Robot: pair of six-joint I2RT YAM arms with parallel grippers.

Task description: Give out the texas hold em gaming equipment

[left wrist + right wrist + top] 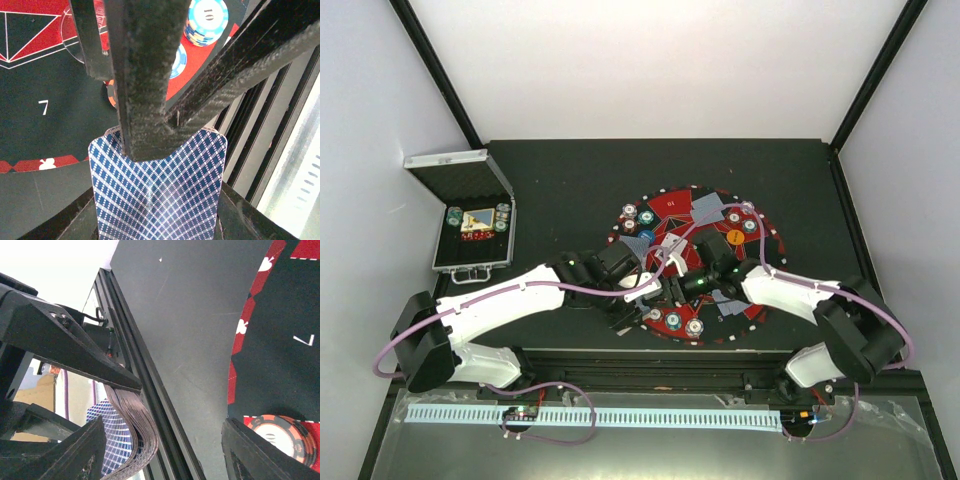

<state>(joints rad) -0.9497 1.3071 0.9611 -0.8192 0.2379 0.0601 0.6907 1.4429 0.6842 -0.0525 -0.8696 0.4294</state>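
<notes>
From above, both arms are reaching over the near part of the round red-and-black mat [670, 205], which is lying in the middle of the dark table [560, 190]. The left pincer [645, 295] and right pincer [682, 282] are meeting close together there. Chip stacks [646, 215] are sitting around the mat's rim at the far left, far right and near edge. Loose playing cards [708, 208] are lying face down on the mat, and an orange button disc [733, 237] is resting towards its right. An open silver case [460, 172] is standing well to the left with more chips inside. In the left wrist view, the left pincer is squeezing a blue-backed deck [157, 195] by its side edges, so the cards are bowing. The right pincer's dark fingers [145, 75] are coming in from the far side, one crossing the deck's far edge. A chip stack marked 10 [207, 20] is sitting on the mat beyond. In the right wrist view, the right pincer's jaws are standing wide apart and gripping nothing. The bowed deck is showing edge-on just beside its left finger, off the table's near edge. A red chip stack [285, 435] is sitting by its right finger.
</notes>
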